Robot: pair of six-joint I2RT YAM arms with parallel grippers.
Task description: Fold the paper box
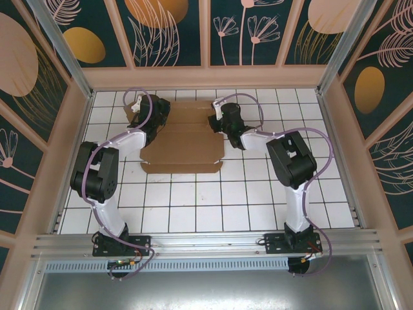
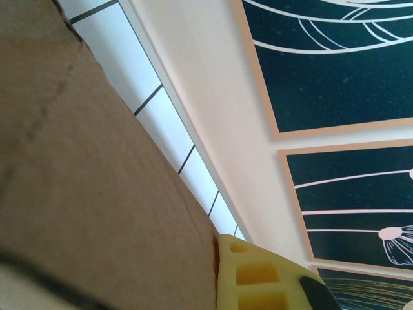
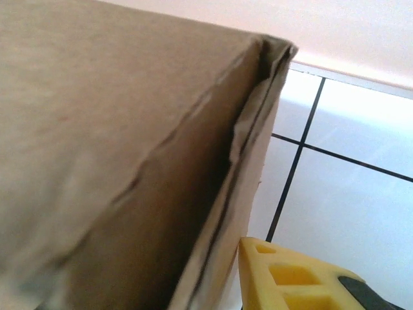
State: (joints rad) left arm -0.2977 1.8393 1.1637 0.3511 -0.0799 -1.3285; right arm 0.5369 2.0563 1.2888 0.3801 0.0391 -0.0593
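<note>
**Paper box flanked by both grippers at the far side of the table**

The left gripper (image 1: 153, 119) is seen at the left end of the paper box (image 1: 184, 147). The box lies on the white tiled table (image 1: 193, 206) near the back wall (image 1: 206, 76), with its near flaps spread flat. The left jaws are pressed together. In the left wrist view, brown cardboard runs right up to a yellow finger (image 2: 258, 281), but whether it is pinched cannot be told. The right gripper (image 1: 215, 123) is set at the box's right end. In the right wrist view, a folded corner stands just beside one yellow finger (image 3: 290, 278). How far those jaws are spread cannot be told.
</note>
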